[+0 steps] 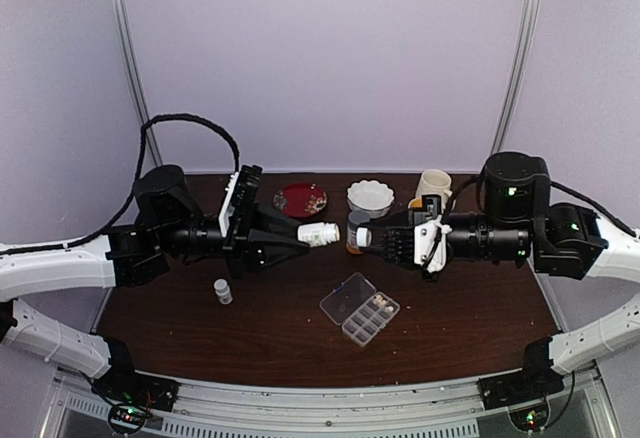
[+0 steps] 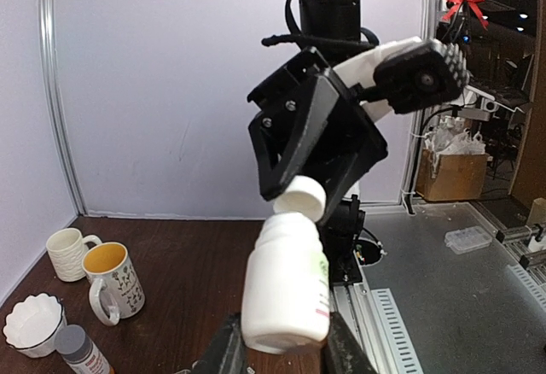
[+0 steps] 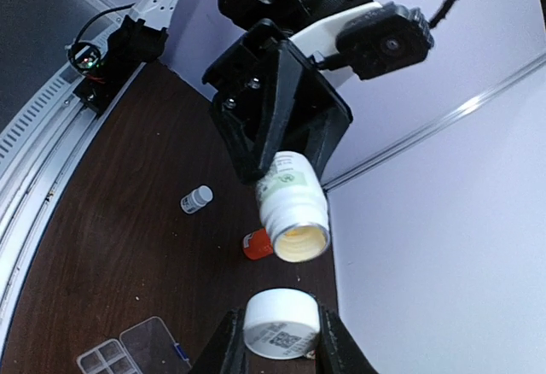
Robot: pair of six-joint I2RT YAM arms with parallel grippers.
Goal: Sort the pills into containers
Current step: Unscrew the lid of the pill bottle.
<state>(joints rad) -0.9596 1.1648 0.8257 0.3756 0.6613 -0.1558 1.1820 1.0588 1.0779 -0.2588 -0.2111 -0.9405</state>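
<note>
My left gripper is shut on a white pill bottle, held on its side above the table with the open mouth towards the right arm; the bottle also shows in the left wrist view. My right gripper is shut on the bottle's white cap, a short gap from the bottle mouth. The clear organiser box lies open on the table below, and pale pills show in its compartments.
A small white-capped vial stands at the left. At the back are a red plate, a white fluted bowl, two mugs, an amber bottle and an orange bottle.
</note>
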